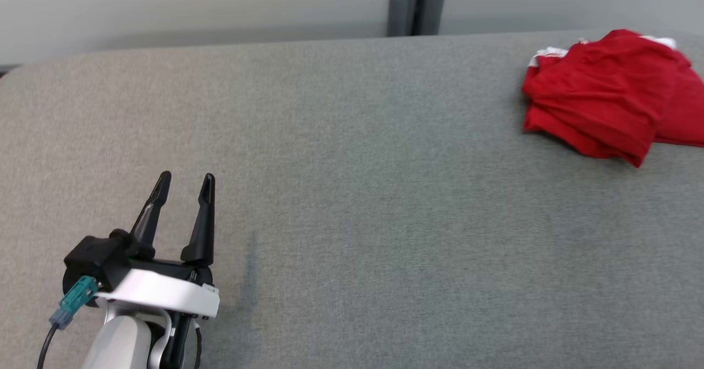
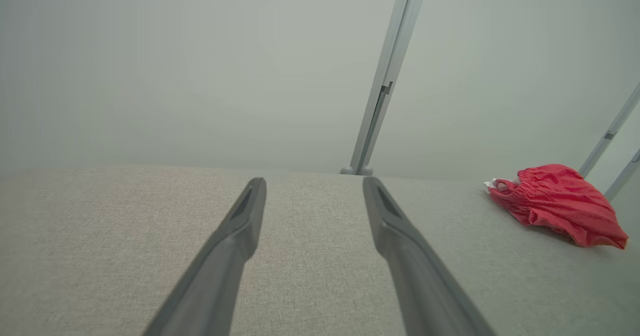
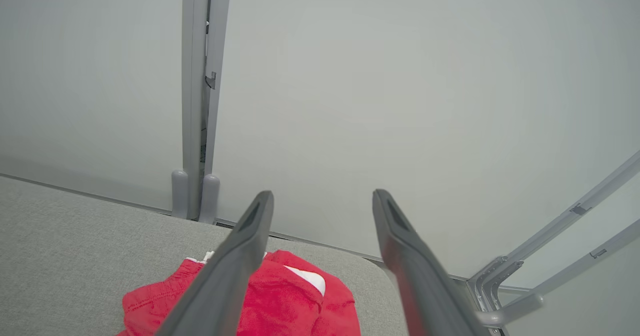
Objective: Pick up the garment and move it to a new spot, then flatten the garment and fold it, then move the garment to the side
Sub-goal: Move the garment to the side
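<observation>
Your red shorts [image 1: 605, 94] lie bunched on the grey bench [image 1: 352, 165], right of the grey post [image 1: 416, 3], near the back edge. They look soft, light and floppy — so pinch a thick fold, not one thin layer. The left tool [image 1: 186, 177], far left of the post, is spread wide and empty. The right tool [image 3: 322, 196], right of the post, is too.
</observation>
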